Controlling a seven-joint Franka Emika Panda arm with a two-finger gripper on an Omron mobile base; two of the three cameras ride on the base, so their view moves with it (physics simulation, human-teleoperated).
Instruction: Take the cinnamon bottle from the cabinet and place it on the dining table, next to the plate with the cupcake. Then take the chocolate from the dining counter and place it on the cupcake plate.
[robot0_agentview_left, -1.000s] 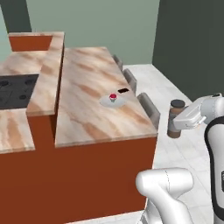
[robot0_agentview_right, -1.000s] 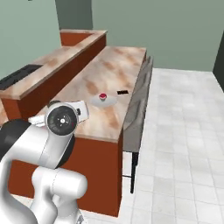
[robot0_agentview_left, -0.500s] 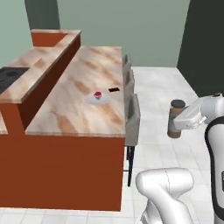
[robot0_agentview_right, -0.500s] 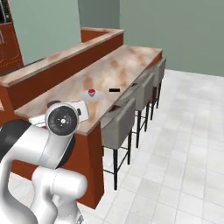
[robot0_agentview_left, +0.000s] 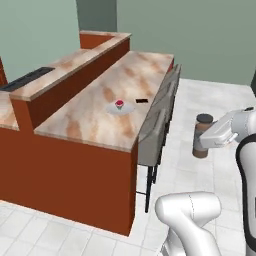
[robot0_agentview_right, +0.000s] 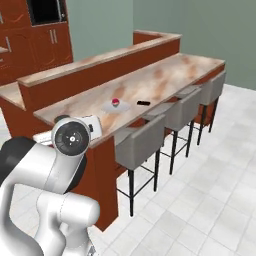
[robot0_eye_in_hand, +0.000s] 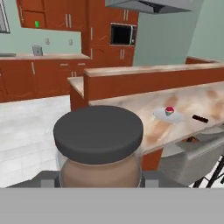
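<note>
One cinnamon bottle (robot0_agentview_left: 202, 136), clamped in the end effector (robot0_agentview_left: 216, 138), hides its fingertips; cupcake (robot0_agentview_left: 119, 104) sits on plate (robot0_agentview_left: 113, 109), chocolate (robot0_agentview_left: 142, 101) beside it.

Place: a rendered home kitchen with a dining island.
Island: the dining table (robot0_agentview_left: 100, 120), a long marbled beige-orange slab on a red-brown base.
Ledge: a narrower raised marbled ledge (robot0_agentview_right: 100, 62) runs along the island's far side.
Seating: grey stools (robot0_agentview_right: 172, 115) line the island's near side.
Beyond the island: red-brown wall cabinets (robot0_eye_in_hand: 52, 17), a built-in microwave (robot0_eye_in_hand: 121, 34), a range hood (robot0_eye_in_hand: 153, 5).
Floor: pale tiles (robot0_agentview_right: 200, 200).
Walls: grey-green (robot0_agentview_left: 200, 35).
</note>
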